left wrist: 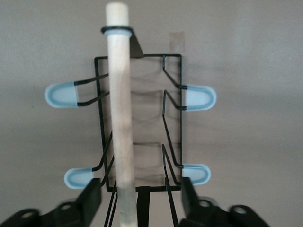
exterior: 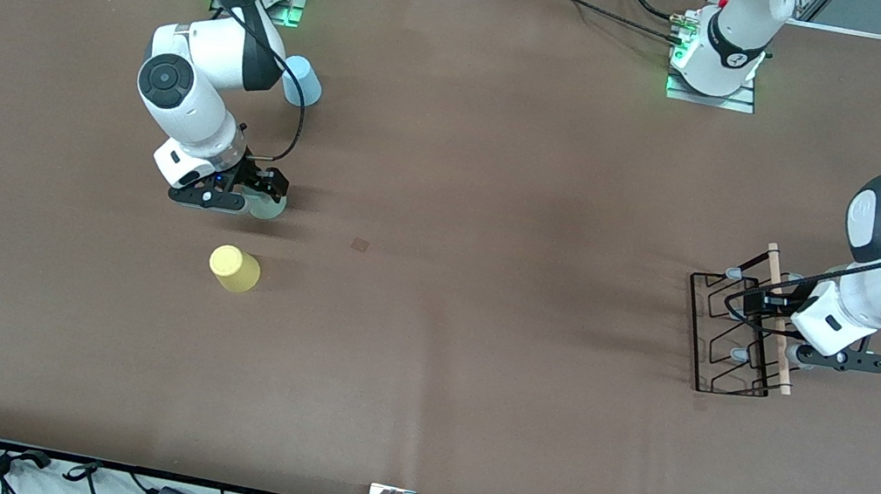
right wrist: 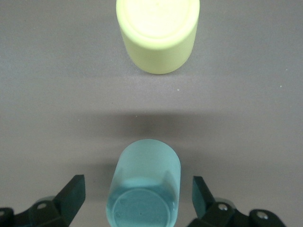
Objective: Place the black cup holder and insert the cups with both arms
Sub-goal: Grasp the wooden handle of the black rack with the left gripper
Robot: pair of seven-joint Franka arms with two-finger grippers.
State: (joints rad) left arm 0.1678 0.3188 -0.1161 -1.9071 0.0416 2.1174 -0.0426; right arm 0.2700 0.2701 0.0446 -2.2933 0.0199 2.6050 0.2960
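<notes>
Your left pincer (exterior: 781, 329) sits low over the black cup holder (exterior: 730, 346) at the left arm's end of the worktop (exterior: 476, 359). Its two fingers (left wrist: 90, 201) stand apart on either side of the wooden rod handle (left wrist: 120, 123), not yet touching it. The rod's long axis runs roughly toward and away from the front camera, and the pegs (left wrist: 61, 94) stick out to both sides of it.

Your right pincer (exterior: 250, 195) is still above the worktop near the right arm's end, spread wide around the pale green cup (right wrist: 144, 189); gaps show on both sides. That cup stands upside down, its closed base toward the wrist. The yellow cup (exterior: 235, 268) stands nearer the front camera, also upside down. The light blue cup (exterior: 301, 81) rests nearer the right arm's base.
</notes>
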